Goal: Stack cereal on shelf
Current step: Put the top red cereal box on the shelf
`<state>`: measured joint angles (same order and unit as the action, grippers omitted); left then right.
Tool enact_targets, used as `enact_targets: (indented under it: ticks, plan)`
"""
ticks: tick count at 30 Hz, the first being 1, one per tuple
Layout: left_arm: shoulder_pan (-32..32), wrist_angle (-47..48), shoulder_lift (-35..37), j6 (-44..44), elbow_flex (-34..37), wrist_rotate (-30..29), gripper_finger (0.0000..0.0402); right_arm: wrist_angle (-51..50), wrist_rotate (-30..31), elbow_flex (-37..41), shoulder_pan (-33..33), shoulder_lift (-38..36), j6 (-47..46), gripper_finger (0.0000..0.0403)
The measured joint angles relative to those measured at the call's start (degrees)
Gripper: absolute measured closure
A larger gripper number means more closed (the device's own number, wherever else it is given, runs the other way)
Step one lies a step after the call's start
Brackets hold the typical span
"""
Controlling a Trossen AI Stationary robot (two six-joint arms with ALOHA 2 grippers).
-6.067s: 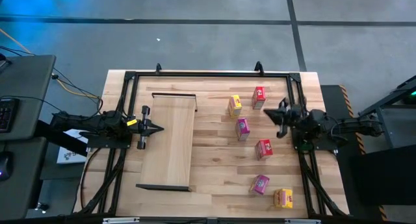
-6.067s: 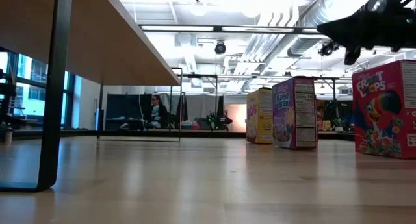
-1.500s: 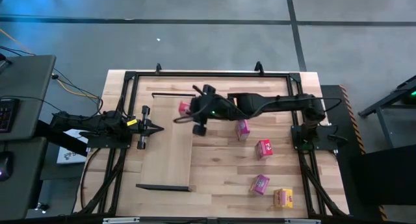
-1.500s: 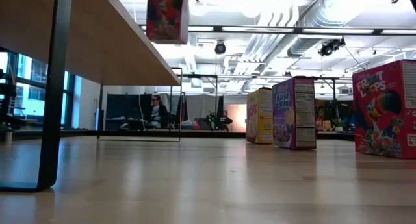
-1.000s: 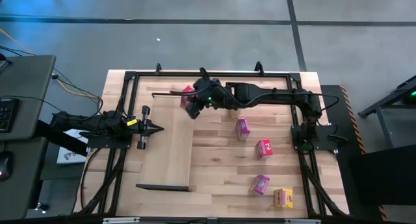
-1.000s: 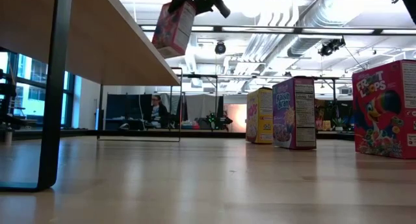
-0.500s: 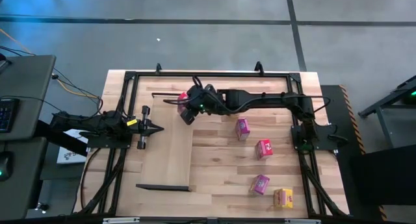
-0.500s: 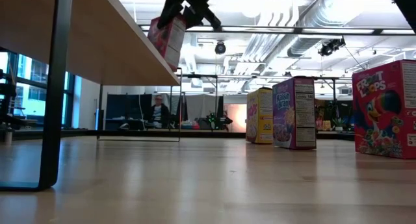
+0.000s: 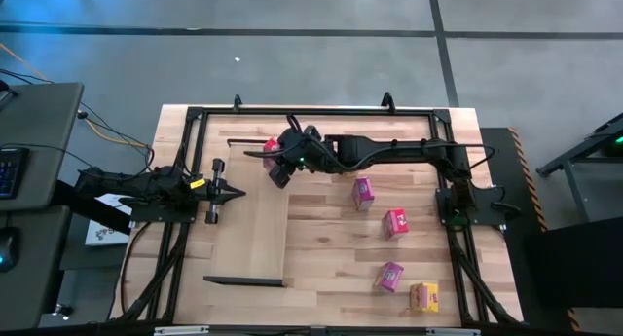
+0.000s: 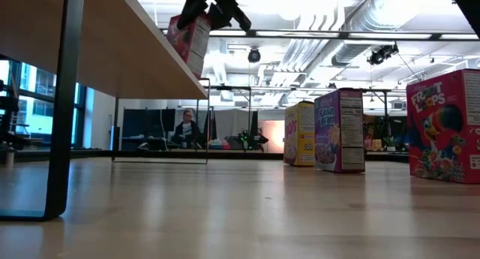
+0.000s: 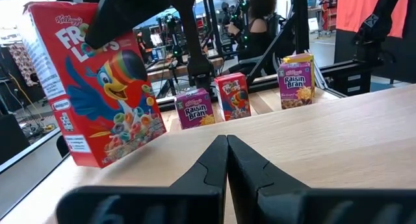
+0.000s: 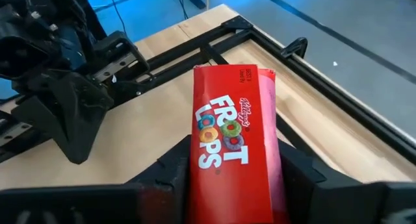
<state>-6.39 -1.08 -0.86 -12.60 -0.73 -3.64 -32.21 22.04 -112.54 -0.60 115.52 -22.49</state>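
Froot Loops box held at the far end of the shelf, not yet let go.

The right gripper (image 9: 279,159) reaches across the table with its fingers clamped on the sides of a red Froot Loops box (image 12: 233,143), holding it tilted at the far end of the pale wood shelf (image 9: 255,229), close to the black rail (image 9: 260,141); whether its bottom edge touches the panel I cannot tell; released on that lean it could topple flat or slide off the shelf's right edge; the left gripper (image 11: 227,160) waits near the shelf's left edge with its fingers pressed together, holding nothing; a pink Raisin Bran box (image 9: 363,190), a red box (image 9: 394,221), another pink box (image 9: 389,276) and a yellow box (image 9: 423,296) stand on the tabletop (image 9: 331,268) to the right, well apart from the shelf.
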Motion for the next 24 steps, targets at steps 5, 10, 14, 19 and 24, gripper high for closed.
enact_targets:
  ticks: [5,10,14,19,24]
  plan:
    - [0.0,0.0,0.0,0.0,0.0,0.0,0.0401,0.3,-0.3,0.0,0.0,0.0,0.5,0.0207]
    - [0.0,0.0,0.0,0.0,0.0,0.0,0.0401,1.4,-2.4,0.0,0.0,0.0,0.3,0.0173]
    - [0.0,0.0,0.0,0.0,0.0,0.0,0.0401,3.0,-3.1,0.0,0.0,0.0,1.2,0.0169]
    - [0.0,0.0,0.0,0.0,0.0,0.0,0.0401,3.0,-3.3,-1.1,0.0,0.0,4.1,0.0169]
    - [0.0,0.0,0.0,0.0,0.0,0.0,0.0402,2.4,-3.5,-1.1,0.0,-0.4,6.6,0.0169]
